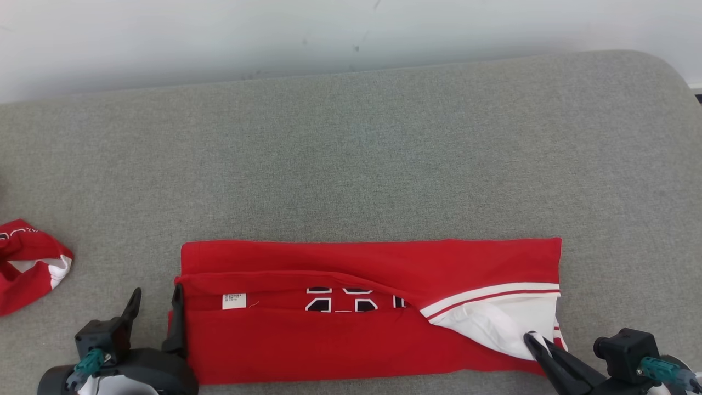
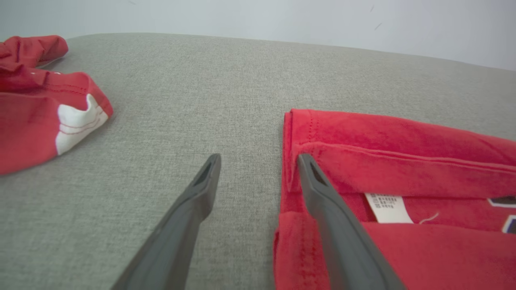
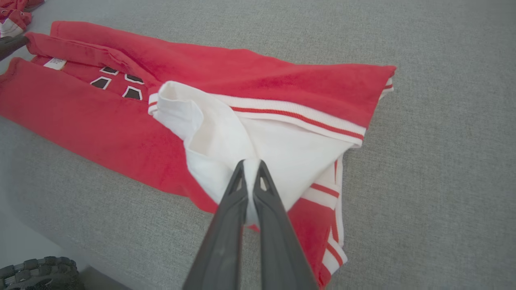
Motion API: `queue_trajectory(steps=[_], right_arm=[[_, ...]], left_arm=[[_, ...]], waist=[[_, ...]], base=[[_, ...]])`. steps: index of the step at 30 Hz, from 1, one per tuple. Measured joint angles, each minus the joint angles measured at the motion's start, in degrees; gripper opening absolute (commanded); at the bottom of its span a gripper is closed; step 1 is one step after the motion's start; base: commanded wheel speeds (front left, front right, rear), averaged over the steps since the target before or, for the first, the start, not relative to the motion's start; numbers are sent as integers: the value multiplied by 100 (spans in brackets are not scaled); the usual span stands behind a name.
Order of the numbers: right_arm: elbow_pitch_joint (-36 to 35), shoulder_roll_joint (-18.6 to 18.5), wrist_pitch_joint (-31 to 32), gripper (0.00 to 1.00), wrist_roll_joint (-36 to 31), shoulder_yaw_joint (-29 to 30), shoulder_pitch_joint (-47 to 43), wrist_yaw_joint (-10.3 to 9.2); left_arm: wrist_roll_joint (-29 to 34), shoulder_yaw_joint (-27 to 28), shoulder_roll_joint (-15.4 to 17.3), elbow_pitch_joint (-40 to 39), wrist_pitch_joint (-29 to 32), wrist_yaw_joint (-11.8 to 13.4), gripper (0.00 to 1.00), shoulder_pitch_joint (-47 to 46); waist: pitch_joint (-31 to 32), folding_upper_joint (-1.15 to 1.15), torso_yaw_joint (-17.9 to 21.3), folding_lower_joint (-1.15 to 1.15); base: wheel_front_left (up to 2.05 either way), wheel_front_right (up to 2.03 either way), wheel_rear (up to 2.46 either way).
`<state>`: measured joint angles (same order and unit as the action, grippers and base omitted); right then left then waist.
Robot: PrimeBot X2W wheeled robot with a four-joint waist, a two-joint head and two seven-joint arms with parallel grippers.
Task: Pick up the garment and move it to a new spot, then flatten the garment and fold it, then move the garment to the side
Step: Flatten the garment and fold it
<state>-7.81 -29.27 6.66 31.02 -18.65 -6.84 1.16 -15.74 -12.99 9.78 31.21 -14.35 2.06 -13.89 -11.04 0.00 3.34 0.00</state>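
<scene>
Since the red garment (image 1: 351, 340) lies on the counter (image 1: 351, 164) with its long axis running 9 to 3 o'clock, each arm has an end: left gripper (image 1: 157, 292) spread apart at the 9 o'clock hem, right gripper (image 1: 533, 339) pinched on the white sleeve (image 1: 493, 323) toward 4 o'clock

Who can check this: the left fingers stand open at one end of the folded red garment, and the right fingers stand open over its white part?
Not quite. The right fingers are shut, pinching the white part of the red garment, as the right wrist view shows. The left fingers do stand open at its other end.
</scene>
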Motion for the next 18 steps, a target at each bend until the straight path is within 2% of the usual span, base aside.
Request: queue_trajectory(steps=[8,9,10,11,18], right_arm=[[15,-47,240,0,19,-10,-5,-24],[20,-47,249,31,19,-11,-4,-24],[24,-47,259,81,20,-11,-3,-36],[24,-47,298,100,20,-15,-2,-73],[68,-38,392,100,76,34,-78,-200]], left_arm=[[0,91,4,-124,-1,44,100,55],[0,89,-9,-144,-1,44,100,55],[0,88,-24,-165,-1,44,100,55],[1,81,-40,-187,-1,44,100,55],[20,80,-58,-292,-1,46,100,55]], waist=[[-30,0,-2,0],[-32,0,-2,0],[-34,0,-2,0],[-36,0,-2,0],[-38,0,-4,0]], base=[[0,0,0],[0,0,0],[0,0,0],[0,0,0],[0,0,0]])
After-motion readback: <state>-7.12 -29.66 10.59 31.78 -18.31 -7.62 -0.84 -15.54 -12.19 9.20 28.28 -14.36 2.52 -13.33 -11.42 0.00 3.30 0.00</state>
